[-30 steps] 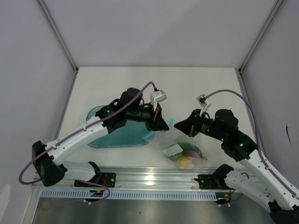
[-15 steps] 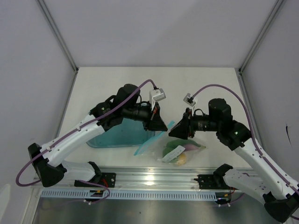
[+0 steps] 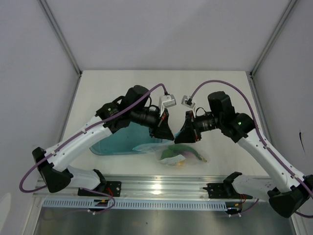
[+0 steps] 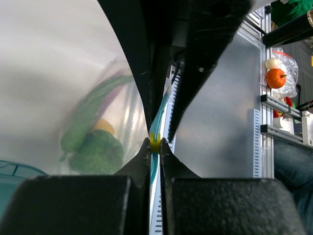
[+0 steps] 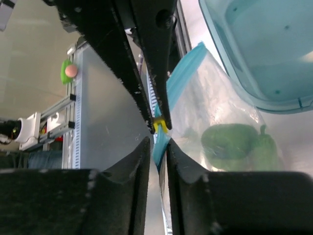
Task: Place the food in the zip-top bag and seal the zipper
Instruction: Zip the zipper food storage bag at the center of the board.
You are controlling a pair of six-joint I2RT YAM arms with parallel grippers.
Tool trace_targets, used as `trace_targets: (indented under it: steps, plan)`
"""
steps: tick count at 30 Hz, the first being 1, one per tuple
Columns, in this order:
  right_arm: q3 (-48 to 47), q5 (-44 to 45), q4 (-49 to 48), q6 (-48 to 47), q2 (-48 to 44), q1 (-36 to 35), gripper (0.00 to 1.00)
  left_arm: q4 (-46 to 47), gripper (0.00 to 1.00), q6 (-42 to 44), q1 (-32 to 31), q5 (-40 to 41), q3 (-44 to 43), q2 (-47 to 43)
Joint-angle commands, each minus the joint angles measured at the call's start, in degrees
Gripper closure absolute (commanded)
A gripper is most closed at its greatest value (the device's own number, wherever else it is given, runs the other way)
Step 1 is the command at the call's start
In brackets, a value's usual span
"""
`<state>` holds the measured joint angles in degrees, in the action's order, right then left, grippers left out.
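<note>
The zip-top bag (image 3: 188,155) hangs under my two grippers, over the table near its front edge. The food is inside it: the green vegetable (image 4: 95,154), the yellow-orange fruit (image 4: 103,126) and a blurred purple piece (image 4: 108,98). My left gripper (image 4: 155,142) is shut on the zipper (image 4: 159,115) at its small yellow slider (image 4: 155,144). My right gripper (image 5: 158,145) is closing on the same teal strip (image 5: 183,73), right next to the left fingers (image 5: 146,58). In the top view the left gripper (image 3: 165,133) and the right gripper (image 3: 180,137) almost touch.
The translucent teal tray (image 3: 115,143) lies on the table under the left arm and shows in the right wrist view (image 5: 264,54). The aluminium rail (image 3: 156,188) runs along the near edge, just below the bag.
The right gripper has moved left until it sits beside the left gripper on the strip. The bag with the food has shifted left and hangs closer under both grippers.
</note>
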<state>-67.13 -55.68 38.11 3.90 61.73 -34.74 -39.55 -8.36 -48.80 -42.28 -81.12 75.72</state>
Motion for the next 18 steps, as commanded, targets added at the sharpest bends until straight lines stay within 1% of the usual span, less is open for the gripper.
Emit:
trace_targets:
  steps: [1, 3, 4, 5, 8, 11, 12, 13, 16, 18]
  plan:
    - [-4.32, -4.26, 3.02, -3.64, 1.72, -0.06, 0.81, -1.23, 0.99, 2.12, -0.07, -1.84, -2.11, 0.21]
    - [-5.72, -4.35, 3.9, -5.3, 2.77, -0.15, 0.9, -1.23, 0.99, 2.12, -0.07, -1.84, -2.02, 0.13]
    - [-6.16, -4.61, 4.34, -5.48, 3.12, -0.15, 0.97, -1.14, 0.99, 2.12, -0.07, -1.84, -1.76, 0.13]
    - [-6.52, -4.61, 4.6, -5.66, 3.39, -0.24, 1.0, -1.06, 0.99, 2.03, -0.07, -1.84, -1.76, 0.13]
    - [-7.13, -3.48, 5.05, -5.84, 3.74, -0.94, 1.0, -0.7, 0.99, 1.86, -0.07, -2.36, -1.67, 0.39]
    - [-7.05, 10.19, 2.07, -2.25, 2.34, -2.69, 1.0, -1.05, 0.99, 1.59, -0.07, -1.93, -1.58, 0.83]
    - [-6.7, 15.46, -1.68, 1.86, 1.38, -2.79, 1.0, -1.14, 1.0, 1.42, -0.07, -1.67, -1.5, 1.0]
    - [-4.35, 24.22, -4.16, 4.34, 0.5, -2.61, 1.0, -1.49, 1.0, 1.07, -0.07, -1.32, -1.32, 1.01]
    - [-3.18, 30.88, -7.52, 10.92, -1.09, -1.29, 1.0, -1.5, 0.99, 0.02, -0.07, 0.62, 0.43, 0.57]
    - [-3.01, 36.32, -9.53, 13.31, -1.88, -1.73, 1.0, -1.14, 0.99, -0.51, -0.07, 1.23, 1.4, 0.13]
